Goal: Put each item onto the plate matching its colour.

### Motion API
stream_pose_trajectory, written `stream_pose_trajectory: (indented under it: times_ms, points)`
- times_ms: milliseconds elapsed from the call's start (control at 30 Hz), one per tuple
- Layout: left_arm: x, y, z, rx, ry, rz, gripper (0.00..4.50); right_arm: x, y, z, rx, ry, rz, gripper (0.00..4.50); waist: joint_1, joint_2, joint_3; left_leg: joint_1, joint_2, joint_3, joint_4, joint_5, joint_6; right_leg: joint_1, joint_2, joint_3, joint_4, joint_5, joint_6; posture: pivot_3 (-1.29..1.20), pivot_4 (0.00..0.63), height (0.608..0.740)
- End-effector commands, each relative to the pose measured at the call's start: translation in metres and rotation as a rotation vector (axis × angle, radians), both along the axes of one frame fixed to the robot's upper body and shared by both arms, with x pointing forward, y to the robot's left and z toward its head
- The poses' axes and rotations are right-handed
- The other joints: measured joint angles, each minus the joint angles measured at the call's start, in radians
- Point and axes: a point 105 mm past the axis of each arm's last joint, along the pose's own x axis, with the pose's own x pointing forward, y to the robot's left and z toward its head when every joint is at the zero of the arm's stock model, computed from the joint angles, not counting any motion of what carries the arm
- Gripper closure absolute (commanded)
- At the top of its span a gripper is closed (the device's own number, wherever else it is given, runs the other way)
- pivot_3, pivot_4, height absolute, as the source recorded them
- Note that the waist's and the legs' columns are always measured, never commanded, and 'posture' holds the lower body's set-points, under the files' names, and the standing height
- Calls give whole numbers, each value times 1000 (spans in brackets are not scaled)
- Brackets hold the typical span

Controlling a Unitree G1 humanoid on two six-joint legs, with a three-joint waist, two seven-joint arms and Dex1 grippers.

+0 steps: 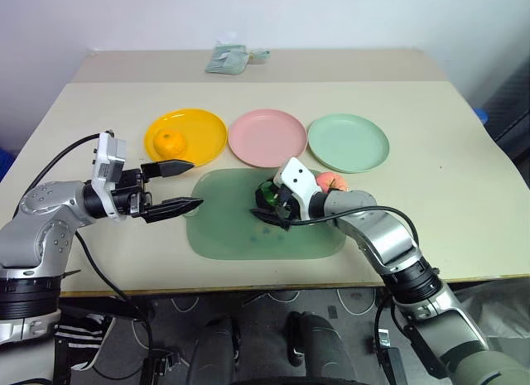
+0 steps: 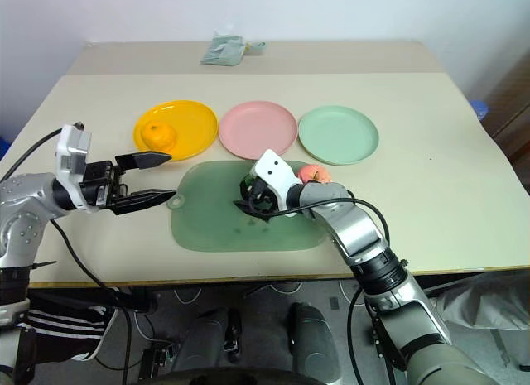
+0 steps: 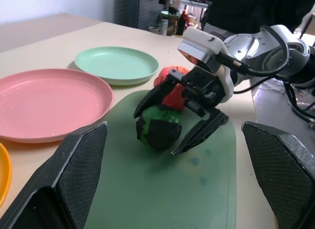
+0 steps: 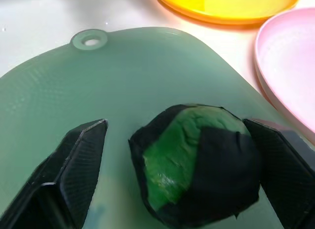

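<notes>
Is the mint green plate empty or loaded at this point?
Empty: the mint green plate has nothing on it; the green-and-black ball sits on the cutting mat.

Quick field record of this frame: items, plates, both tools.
tangerine: on the yellow plate
green-and-black ball: on the cutting mat, between the right tool's fingers
apple: at the mat's edge near the green plate, behind the right arm
pink plate: empty
green plate: empty
right tool: around the ball, one finger touching it, the other with a gap
left tool: open, above the mat's left edge, holding nothing
</notes>
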Motion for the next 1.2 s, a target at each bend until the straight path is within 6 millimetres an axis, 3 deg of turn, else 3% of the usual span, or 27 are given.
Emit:
stream_pose_trajectory:
  times_ms: [33,300,533,633,767,867,967,1133,1200]
  points:
    - [-1,-1,12,-3,-57,-7,0,0,-2,6,1,-42,2,1721,0,0,0,0,0,0,0,0,0,0,0,0,0,0,0,0,150,740]
    - [1,4,7,-7,-52,-4,0,0,-3,12,22,-53,-6,1721,-1,0,0,0,0,0,0,0,0,0,0,0,0,0,0,0,150,740]
    - [18,10,6,-19,-59,68,0,19,-17,65,245,-91,-112,1721,0,0,0,0,0,0,0,0,0,0,0,0,0,0,0,0,150,740]
    - [25,9,0,-12,-73,94,0,41,-36,84,291,-165,-239,1721,-1,0,0,0,0,0,0,0,0,0,0,0,0,1,1,0,150,740]
    - [30,6,1,-43,-134,118,0,80,-87,99,305,-267,-515,1721,2,0,0,0,0,1,0,0,0,0,0,0,0,1,1,0,150,740]
    - [31,4,5,-63,-142,121,0,97,-115,90,263,-277,-615,1721,1,0,0,-1,-1,1,-1,0,0,0,0,0,-1,1,2,0,150,740]
    - [32,4,5,-48,-160,132,0,104,-123,75,276,-217,-623,1721,-5,0,0,0,-1,1,-2,0,0,0,0,0,-1,2,3,0,150,740]
    - [32,1,6,-43,-155,132,0,111,-133,76,279,-249,-664,48,-12,2,1,0,0,1,-2,0,0,-2,0,0,1,2,3,0,150,740]
    - [30,-2,7,-41,-152,125,0,111,-134,81,273,-283,-669,48,-11,2,1,0,0,2,-2,0,0,-2,0,1,1,2,3,0,150,740]
